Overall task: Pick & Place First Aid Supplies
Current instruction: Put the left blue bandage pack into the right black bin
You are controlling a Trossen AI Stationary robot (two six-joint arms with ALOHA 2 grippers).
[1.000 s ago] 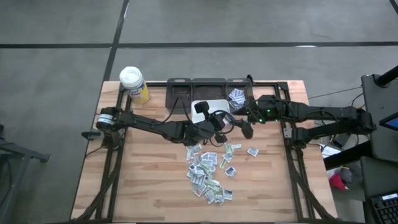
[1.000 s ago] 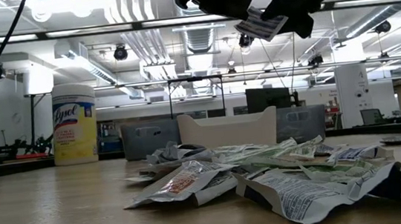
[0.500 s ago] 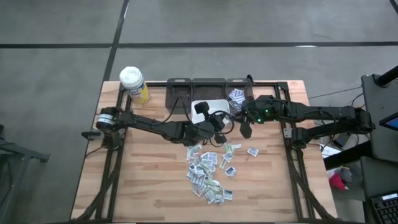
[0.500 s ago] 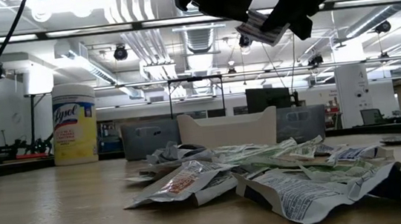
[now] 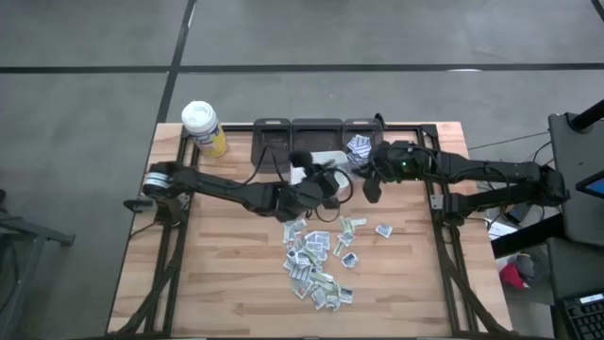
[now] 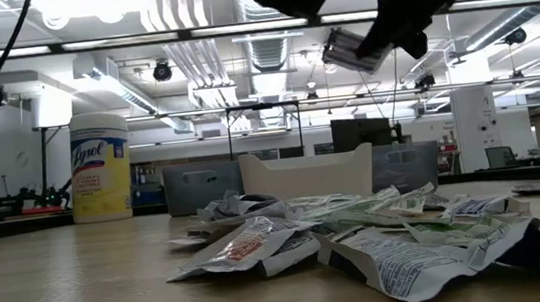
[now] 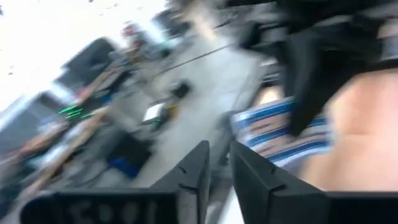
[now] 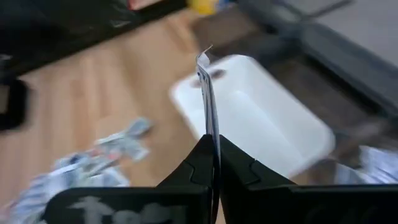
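Currently the right gripper (image 8: pixel 212 163), jaws clenched on a packet (image 8: pixel 207 99) held edge-on, hovers just beside the white bin (image 8: pixel 261 118); left jaws' state unclear.

You have the pile of first aid packets (image 5: pixel 319 260) on the table (image 5: pixel 226 283), nearer its front edge. Behind the pile sits the tray (image 5: pixel 326 159), with dark bins (image 5: pixel 304 132) along the rear edge. The wipes canister (image 5: pixel 203 127) stands at the rear left corner. Above the tray, the right gripper (image 5: pixel 370 189) pinches one packet (image 8: pixel 206 93) edge-on, just beside the left gripper (image 5: pixel 316 181).
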